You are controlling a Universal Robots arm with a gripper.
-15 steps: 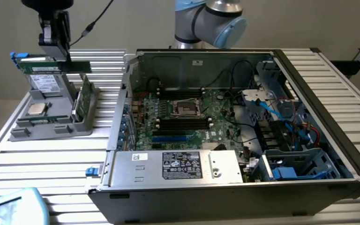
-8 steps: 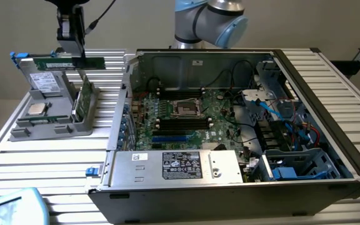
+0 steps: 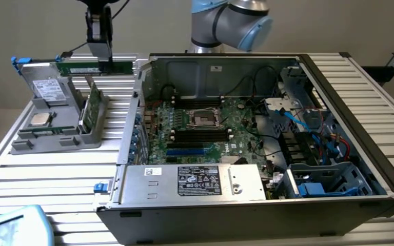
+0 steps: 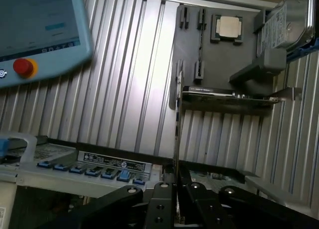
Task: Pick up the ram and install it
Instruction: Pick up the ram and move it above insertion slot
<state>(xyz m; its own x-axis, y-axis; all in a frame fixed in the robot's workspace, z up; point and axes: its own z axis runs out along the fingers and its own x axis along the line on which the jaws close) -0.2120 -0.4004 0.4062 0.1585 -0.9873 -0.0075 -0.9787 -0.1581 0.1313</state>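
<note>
Slatted table (image 3: 53, 174) carries the open case (image 3: 252, 220). The motherboard (image 3: 204, 128) lies flat inside it, and the power supply (image 3: 197, 180) sits along the near edge.

Arm (image 3: 231, 20) stands behind the case and reaches toward the exterior view's left.

Grey holder (image 3: 53, 141) sits on the table just beside the case, on the exterior view's left. It holds the hard drive (image 3: 46, 88) at its far end, the card (image 3: 87, 110) standing on edge along the side nearest the case, and the chip (image 3: 41, 119) lying flat in its recess.

Pendant (image 4: 35, 25) with a red button (image 4: 23, 67) rests at a table corner.

Gripper (image 3: 104, 62) hangs over the gap between the holder and the case, fingers pressed onto the ram (image 3: 77, 67) and pinching it near its middle.

The ram is in the air, clear of the holder and outside the case. Its long side is level and it stands on edge. The wrist view sees it edge-on as a thin strip (image 4: 177, 129) rising from between the fingertips (image 4: 164, 189), with the holder well below it.

The motherboard's slots are unfilled; ram not installed.
</note>
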